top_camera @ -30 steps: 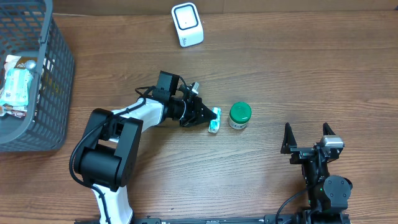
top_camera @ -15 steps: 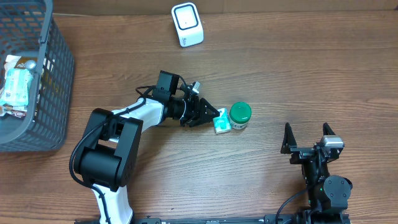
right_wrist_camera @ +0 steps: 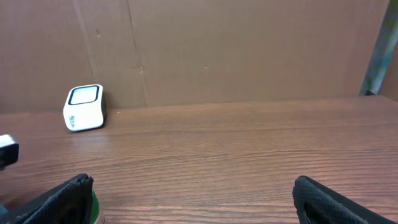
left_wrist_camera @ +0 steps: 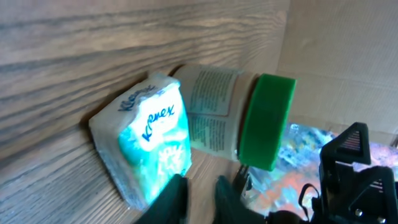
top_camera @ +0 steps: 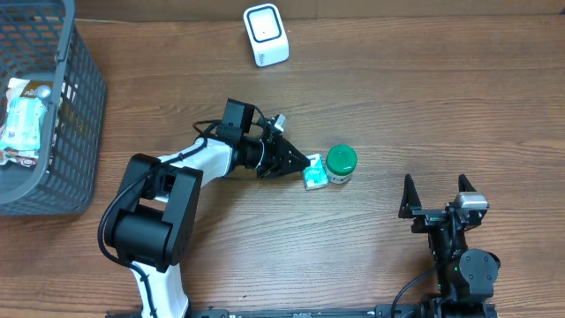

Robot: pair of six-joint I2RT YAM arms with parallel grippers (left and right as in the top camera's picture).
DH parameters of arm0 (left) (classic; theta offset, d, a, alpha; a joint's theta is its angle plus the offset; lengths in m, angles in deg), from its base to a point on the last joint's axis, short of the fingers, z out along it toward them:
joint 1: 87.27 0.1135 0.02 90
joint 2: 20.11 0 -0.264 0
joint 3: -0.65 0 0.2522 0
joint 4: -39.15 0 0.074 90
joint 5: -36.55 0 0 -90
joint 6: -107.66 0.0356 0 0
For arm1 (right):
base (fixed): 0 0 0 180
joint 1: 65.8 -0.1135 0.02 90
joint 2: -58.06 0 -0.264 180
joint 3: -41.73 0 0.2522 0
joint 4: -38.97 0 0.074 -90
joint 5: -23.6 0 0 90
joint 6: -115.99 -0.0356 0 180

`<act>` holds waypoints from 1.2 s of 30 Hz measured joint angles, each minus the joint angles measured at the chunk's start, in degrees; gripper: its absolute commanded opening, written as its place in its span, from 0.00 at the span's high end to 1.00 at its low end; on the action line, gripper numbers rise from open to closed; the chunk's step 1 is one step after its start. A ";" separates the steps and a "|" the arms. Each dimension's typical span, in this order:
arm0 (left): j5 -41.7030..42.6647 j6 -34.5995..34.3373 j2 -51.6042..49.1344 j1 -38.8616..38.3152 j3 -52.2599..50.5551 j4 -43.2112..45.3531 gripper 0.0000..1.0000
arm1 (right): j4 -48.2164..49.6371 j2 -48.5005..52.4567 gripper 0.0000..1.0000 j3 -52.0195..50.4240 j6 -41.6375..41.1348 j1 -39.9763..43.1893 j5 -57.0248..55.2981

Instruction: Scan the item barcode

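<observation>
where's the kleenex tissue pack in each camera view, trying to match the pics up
Overhead: the small white and teal Kleenex tissue pack lies on the table a little right of centre.
Left wrist: it sits left of centre, close up.
Right wrist: not in it.
Shared landmark: the green-lidded jar, right beside the pack in the overhead and left wrist views.

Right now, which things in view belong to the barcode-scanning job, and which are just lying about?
Belongs to the job:
Kleenex tissue pack, with the left gripper at it
white scanner at the far side

Lying about, as far as I can judge:
green-lidded jar, right against the pack
grey basket with packets inside
right gripper, open, near nothing
</observation>
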 measured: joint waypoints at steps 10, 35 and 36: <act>-17.00 -1.62 4.37 -7.52 1.57 -10.56 0.96 | 0.00 0.00 0.00 0.00 0.04 0.00 0.00; -29.83 -1.25 5.62 -7.30 2.10 -19.82 0.96 | 0.00 0.00 0.00 0.00 0.04 0.00 0.00; -30.51 -1.07 5.99 -7.15 2.10 -20.48 0.96 | -0.02 0.00 0.00 0.00 0.00 0.00 0.00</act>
